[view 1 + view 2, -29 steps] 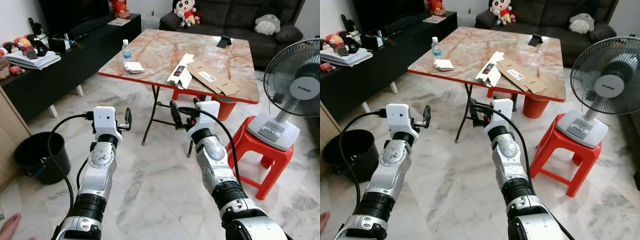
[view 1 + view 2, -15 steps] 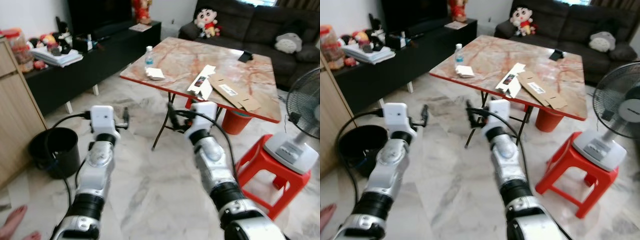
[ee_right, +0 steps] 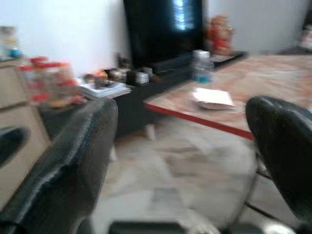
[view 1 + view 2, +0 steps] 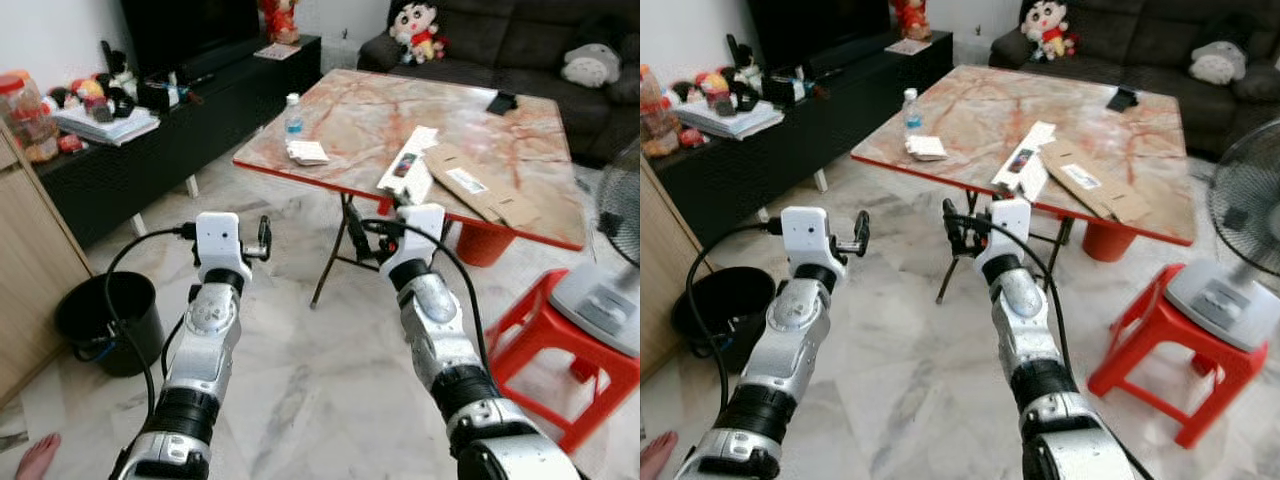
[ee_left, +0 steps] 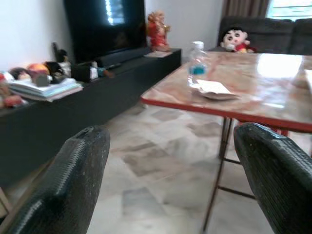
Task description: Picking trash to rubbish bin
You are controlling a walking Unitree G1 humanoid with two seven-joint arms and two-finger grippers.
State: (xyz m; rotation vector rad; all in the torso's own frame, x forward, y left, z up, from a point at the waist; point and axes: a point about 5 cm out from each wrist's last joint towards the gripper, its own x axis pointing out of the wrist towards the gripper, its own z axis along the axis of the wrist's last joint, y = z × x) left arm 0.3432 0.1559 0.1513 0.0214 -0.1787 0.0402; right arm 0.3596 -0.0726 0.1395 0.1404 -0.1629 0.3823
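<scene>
- Black and ribbed, the fingers [image 5: 73, 180] of our left gripper [image 4: 262, 240] stand spread with nothing between them; the fingers [image 3: 73, 161] of our right gripper [image 4: 355, 232] gape the same way, holding nothing
- Both grippers hover well above table height, short of the table [image 4: 350, 110], with our forearms raised side by side and aimed at it
- We take the trash to be the paper on the tabletop: a small folded wad [image 4: 307, 152] near the left corner just beside a water bottle [image 4: 292, 112], a white leaflet [image 4: 408, 172] near the front edge, and a flattened brown cardboard [image 4: 480, 195] touching the leaflet
- We judge all of it light and limp; the wad should pinch easily across its raised edge
- Leaflet and cardboard lie flat, so we would catch them where they reach the table's rim, or slide them out first
- Cardboard is stiffer but broad, and may sag or swing from one corner
- Down on the floor to our left, well apart from the table, waits the black bin [image 4: 108, 320]
</scene>
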